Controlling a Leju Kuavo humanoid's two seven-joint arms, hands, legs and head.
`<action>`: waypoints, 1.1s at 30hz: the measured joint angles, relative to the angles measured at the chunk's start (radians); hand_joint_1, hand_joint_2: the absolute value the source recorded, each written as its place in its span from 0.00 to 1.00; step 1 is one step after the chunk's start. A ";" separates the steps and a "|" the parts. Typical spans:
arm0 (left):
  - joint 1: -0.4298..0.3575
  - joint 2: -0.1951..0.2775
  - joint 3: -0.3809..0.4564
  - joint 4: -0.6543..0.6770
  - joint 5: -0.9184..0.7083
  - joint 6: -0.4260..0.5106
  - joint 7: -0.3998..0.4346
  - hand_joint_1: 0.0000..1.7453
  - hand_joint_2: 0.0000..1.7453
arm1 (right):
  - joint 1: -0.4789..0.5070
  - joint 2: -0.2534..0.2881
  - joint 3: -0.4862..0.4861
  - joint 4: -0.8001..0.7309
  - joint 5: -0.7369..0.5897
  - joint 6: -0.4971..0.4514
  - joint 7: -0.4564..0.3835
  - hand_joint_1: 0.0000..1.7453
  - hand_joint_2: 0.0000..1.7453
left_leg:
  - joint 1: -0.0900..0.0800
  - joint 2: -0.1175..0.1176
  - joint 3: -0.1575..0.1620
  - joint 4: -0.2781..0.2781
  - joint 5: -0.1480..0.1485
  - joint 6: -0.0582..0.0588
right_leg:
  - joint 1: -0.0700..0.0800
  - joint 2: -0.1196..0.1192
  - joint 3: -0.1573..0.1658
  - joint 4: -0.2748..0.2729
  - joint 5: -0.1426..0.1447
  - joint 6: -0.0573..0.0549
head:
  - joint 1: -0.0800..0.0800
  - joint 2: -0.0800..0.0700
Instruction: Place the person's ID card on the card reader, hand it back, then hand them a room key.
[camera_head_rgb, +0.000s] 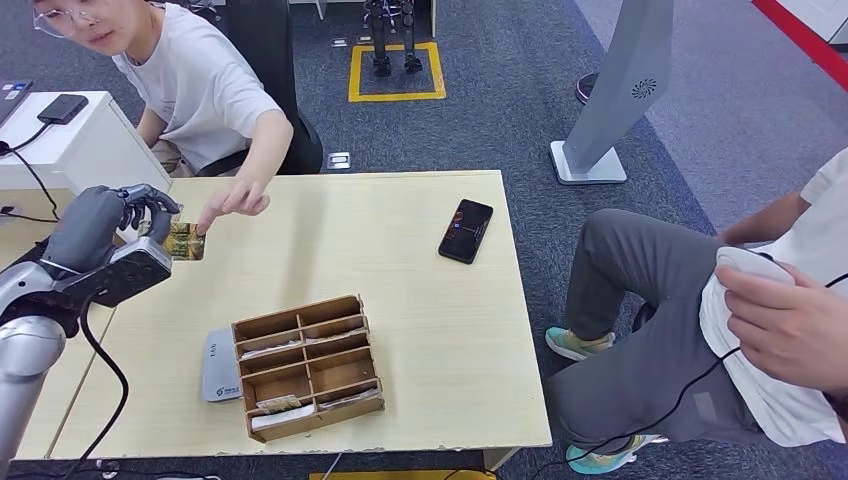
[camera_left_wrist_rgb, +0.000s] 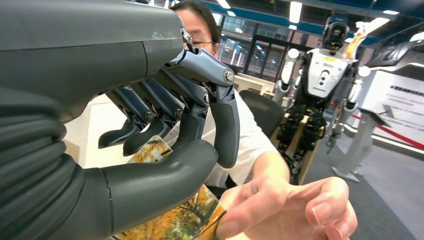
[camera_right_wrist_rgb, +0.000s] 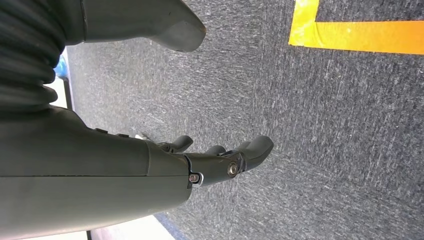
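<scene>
My left hand (camera_head_rgb: 105, 222) is raised over the table's far left corner and pinches a card (camera_head_rgb: 186, 241) printed with yellow autumn foliage. In the left wrist view the thumb and fingers of the left hand (camera_left_wrist_rgb: 165, 125) close on the card (camera_left_wrist_rgb: 175, 222). A seated person's hand (camera_head_rgb: 232, 200) reaches across and holds the card's other edge with its fingertips (camera_left_wrist_rgb: 285, 207). The grey card reader (camera_head_rgb: 218, 366) lies flat near the table's front left, bare. My right hand (camera_right_wrist_rgb: 215, 160) hangs over the carpet, fingers apart, holding nothing.
A wooden compartment box (camera_head_rgb: 296, 312) with cards in several slots stands beside the reader. A black phone (camera_head_rgb: 466, 231) lies on the table (camera_head_rgb: 400, 300) at the right. A second person sits at the right (camera_head_rgb: 700, 300). A white desk (camera_head_rgb: 70, 140) stands at far left.
</scene>
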 joint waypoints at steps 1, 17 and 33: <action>-0.001 -0.002 0.003 0.007 -0.003 0.001 0.000 1.00 1.00 | 0.000 0.000 0.000 0.000 0.000 0.000 0.000 0.00 1.00 | 0.000 0.000 0.000 0.000 0.000 0.000 | 0.000 0.000 0.000 0.000 0.000 0.000 | 0.000 0.000; -0.016 -0.052 0.007 0.119 -0.063 0.016 0.022 0.35 1.00 | -0.001 0.000 0.000 0.000 0.000 -0.001 -0.001 0.00 1.00 | 0.000 0.000 0.000 0.000 0.000 0.000 | 0.000 0.000 0.000 0.000 0.000 0.000 | 0.000 0.000; -0.030 -0.126 0.008 0.213 -0.093 0.098 0.043 0.00 1.00 | -0.005 0.000 0.000 0.000 0.000 -0.002 0.008 0.00 1.00 | 0.000 0.000 0.000 0.000 0.000 0.000 | 0.000 0.000 0.000 0.000 0.000 0.000 | 0.000 0.000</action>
